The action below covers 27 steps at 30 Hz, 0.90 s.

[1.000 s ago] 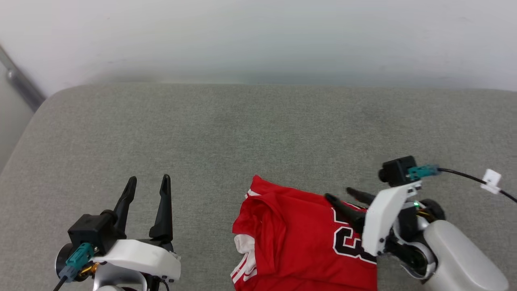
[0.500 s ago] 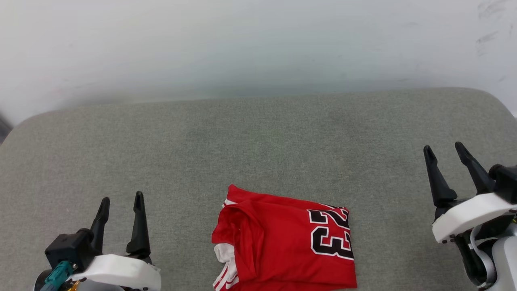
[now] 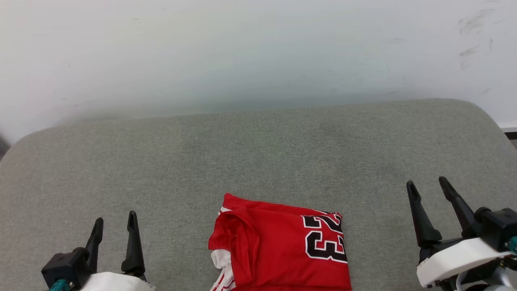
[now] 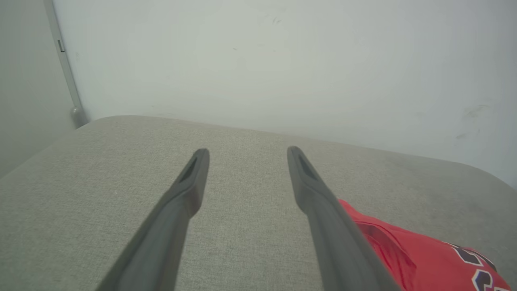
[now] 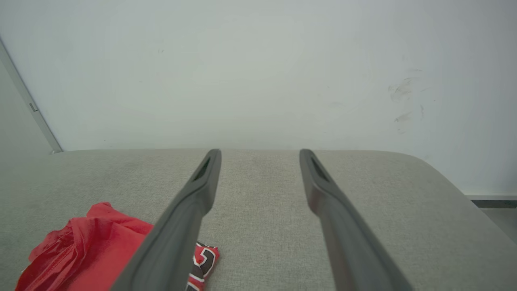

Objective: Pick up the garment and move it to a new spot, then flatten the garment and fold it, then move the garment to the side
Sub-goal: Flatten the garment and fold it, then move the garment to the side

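Head view, bottom centre: folded garment (image 3: pixel 278 250) flat on grey cushion (image 3: pixel 242 161).
Left gripper (image 3: pixel 115 217) at lower left, right gripper (image 3: pixel 426 181) at lower right, both spread wide and empty, well apart from the cloth, fingers pointing up-frame toward white wall (image 3: pixel 242 52).

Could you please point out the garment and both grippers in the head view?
garment (image 3: pixel 278 250), head view, red folded body.
left gripper (image 3: pixel 115 217), head view, midway between fingertips.
right gripper (image 3: pixel 426 181), head view, midway between fingertips.
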{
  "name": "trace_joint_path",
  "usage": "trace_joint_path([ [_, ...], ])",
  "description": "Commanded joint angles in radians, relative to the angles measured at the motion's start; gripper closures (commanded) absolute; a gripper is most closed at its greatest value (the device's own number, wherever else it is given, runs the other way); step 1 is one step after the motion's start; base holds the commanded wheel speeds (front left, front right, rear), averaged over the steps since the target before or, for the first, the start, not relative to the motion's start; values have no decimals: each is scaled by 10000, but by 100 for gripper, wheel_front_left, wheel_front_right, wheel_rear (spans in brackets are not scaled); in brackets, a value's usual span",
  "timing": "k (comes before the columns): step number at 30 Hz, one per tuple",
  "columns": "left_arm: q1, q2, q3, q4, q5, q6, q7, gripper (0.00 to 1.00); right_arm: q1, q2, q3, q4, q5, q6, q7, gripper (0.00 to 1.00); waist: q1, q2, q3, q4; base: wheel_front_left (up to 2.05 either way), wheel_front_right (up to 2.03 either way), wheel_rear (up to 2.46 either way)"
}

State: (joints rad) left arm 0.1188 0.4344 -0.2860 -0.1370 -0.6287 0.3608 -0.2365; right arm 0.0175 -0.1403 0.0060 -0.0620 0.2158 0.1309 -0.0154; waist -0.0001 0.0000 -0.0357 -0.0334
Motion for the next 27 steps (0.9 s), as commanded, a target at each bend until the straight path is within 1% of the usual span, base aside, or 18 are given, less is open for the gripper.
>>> trace_joint_path([
  [1,127,45,1,3,32,6,-48,0,159,88,-47,-153,-6,-3,73,0,1,0,-3,-10,0,0,0],
  [10,49,47,-36,-58,-2,15,-31,0,294,264,-233,-538,240,-3,427,0,1,0,26,21,0,0,0],
  [13,-45,26,-12,-95,-2,-12,-66,0,293,372,-390,-558,597,-3,613,0,1,0,74,43,0,0,0],
  [14,-88,8,7,-111,-2,-28,-75,0,287,449,-533,-505,932,-3,746,0,1,0,97,57,0,0,0],
  [16,-174,-37,24,-125,8,-61,-101,0,268,573,-862,-244,1963,-3,1265,0,1,0,163,120,0,0,0],
  [19,-274,-132,18,-137,79,-106,-137,0,138,499,-1581,215,3193,-3,2068,0,1,0,251,285,0,0,0],
  [21,-341,-196,20,-158,136,-147,-166,0,48,254,-2035,665,4029,-3,2774,0,1,0,321,443,0,0,0],
  [23,-488,-250,28,-204,208,-185,-207,0,-2,-119,-2323,1177,4578,-3,3519,0,1,0,448,613,0,0,0],
  [27,-733,-421,-10,-257,354,-329,-232,0,-147,-613,-2338,2210,5774,-2,5004,0,1,0,800,1001,0,0,0],
])
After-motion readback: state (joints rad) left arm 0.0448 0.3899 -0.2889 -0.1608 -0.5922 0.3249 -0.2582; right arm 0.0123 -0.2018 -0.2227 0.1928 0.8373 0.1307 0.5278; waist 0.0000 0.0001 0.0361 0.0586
